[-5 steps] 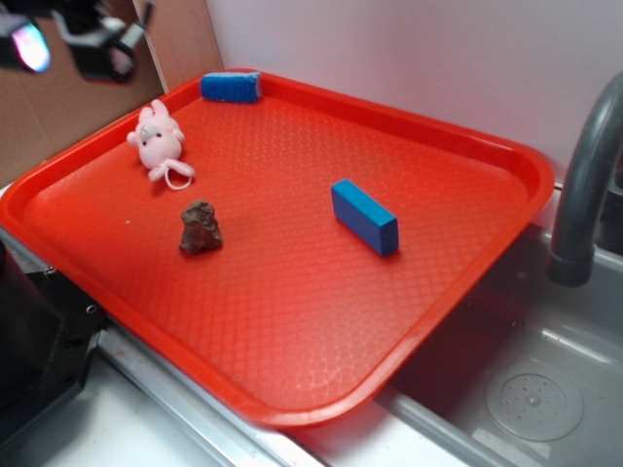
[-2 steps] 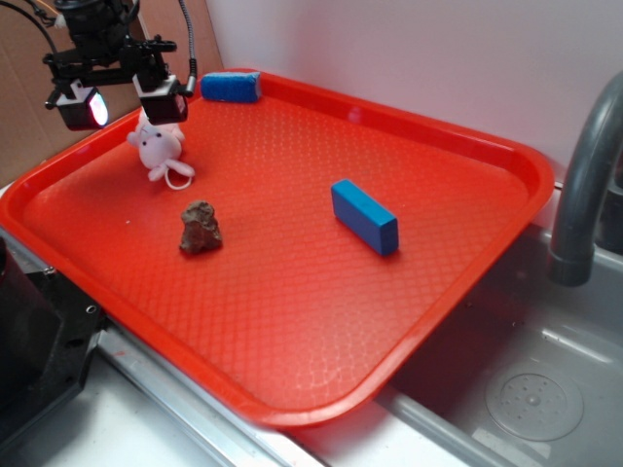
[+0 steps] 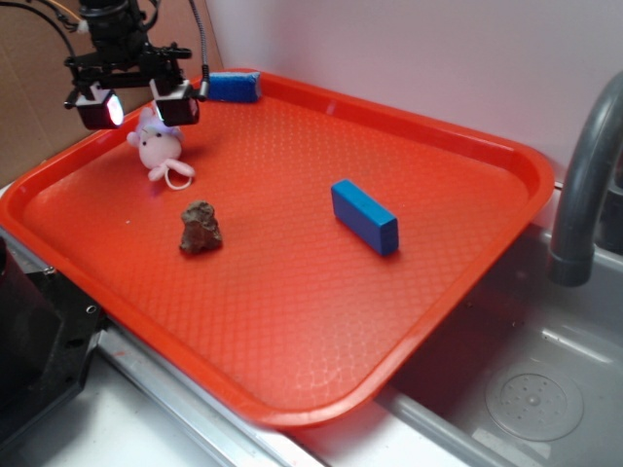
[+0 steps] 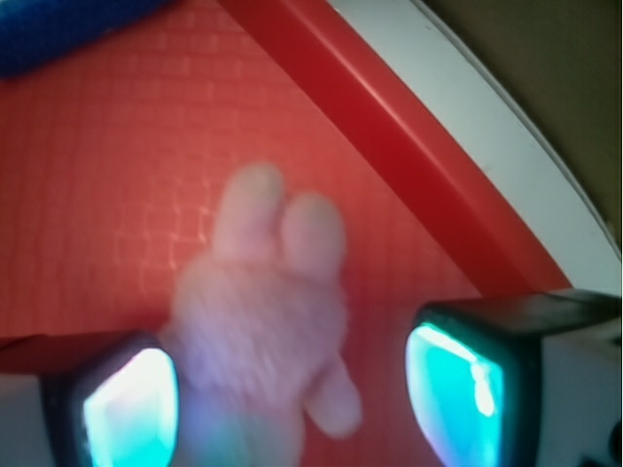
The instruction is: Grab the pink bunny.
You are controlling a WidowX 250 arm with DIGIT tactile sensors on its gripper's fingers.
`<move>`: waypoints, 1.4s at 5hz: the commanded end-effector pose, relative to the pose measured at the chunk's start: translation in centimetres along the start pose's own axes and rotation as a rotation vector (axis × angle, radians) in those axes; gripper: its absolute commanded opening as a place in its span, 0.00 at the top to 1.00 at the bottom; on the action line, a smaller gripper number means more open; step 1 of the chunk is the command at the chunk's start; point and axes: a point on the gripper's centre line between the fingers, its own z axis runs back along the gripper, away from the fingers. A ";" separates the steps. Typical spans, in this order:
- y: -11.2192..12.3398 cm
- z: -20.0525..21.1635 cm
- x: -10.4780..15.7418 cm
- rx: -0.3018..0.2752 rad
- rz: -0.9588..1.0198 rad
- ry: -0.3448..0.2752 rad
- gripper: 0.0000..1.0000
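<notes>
Gripper (image 3: 137, 105) now lower (jaws wide open, nothing held), straddling pink bunny (image 3: 157, 146) on tray (image 3: 292, 292).

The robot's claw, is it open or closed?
Open. The gripper has its two fingers spread apart, with the pink bunny between them.

Tool (image 3: 138, 104) lowered, pointing down, jaws spread wide.
</notes>
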 end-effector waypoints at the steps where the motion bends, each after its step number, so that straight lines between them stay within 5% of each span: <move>1: 0.5 -0.6 2.2 0.022 0.044 -0.003 0.00; 3: 0.0 -2.0 1.2 0.021 0.081 -0.019 0.00; 4: -1.2 -3.0 -0.7 0.046 0.009 0.004 1.00; 6: -1.6 -2.6 -1.3 0.067 -0.060 0.057 1.00; 7: -1.4 0.7 -1.9 0.043 -0.146 0.049 1.00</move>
